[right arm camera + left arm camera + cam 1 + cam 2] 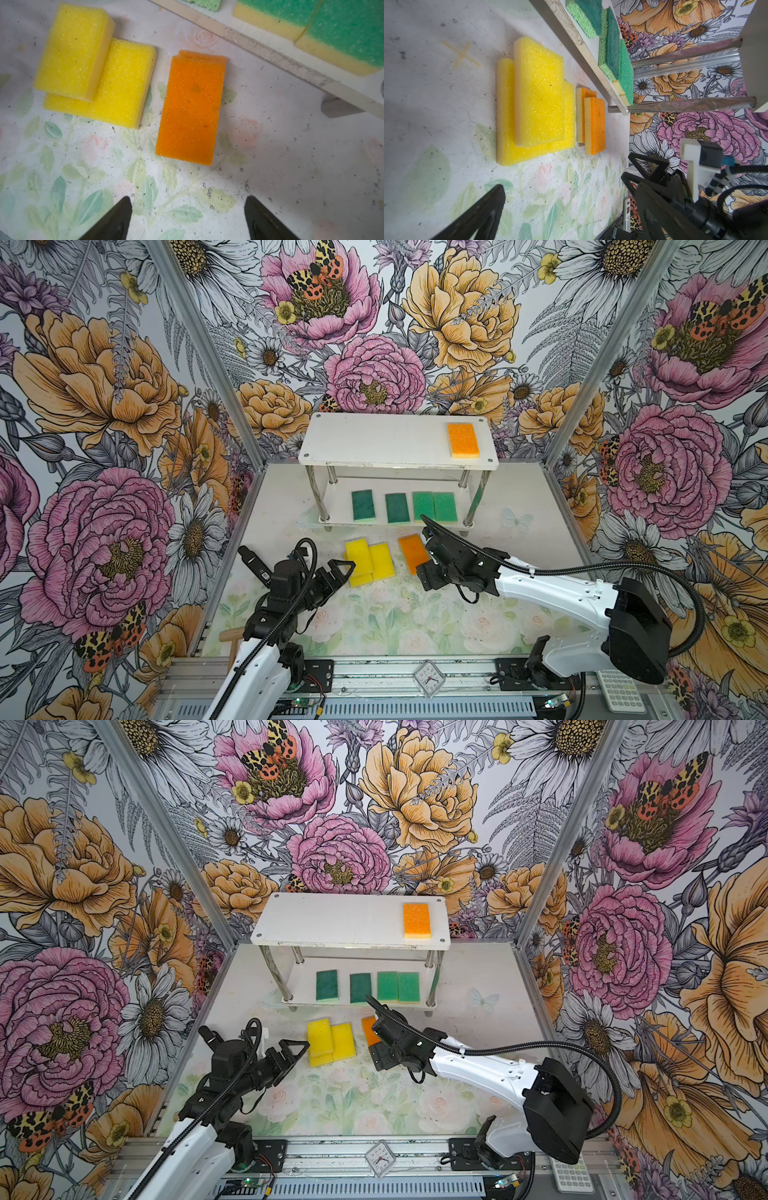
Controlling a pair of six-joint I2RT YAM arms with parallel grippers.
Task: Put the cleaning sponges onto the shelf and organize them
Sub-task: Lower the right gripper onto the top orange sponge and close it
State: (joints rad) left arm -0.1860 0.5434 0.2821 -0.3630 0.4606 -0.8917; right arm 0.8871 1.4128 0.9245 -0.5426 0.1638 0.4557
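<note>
Centre frame in both top views, the orange rectangular foam sponge (411, 551) lies untouched just beyond my right tool (188, 200), which is spread apart. My left tool (343, 574), also spread, sits just left of the yellow foam sponges (368, 562).

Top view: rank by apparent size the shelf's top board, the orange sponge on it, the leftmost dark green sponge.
1. top board.
2. orange sponge.
3. dark green sponge, slightly smaller; it lies lower, farther from the camera, so that gap is unsure.
</note>
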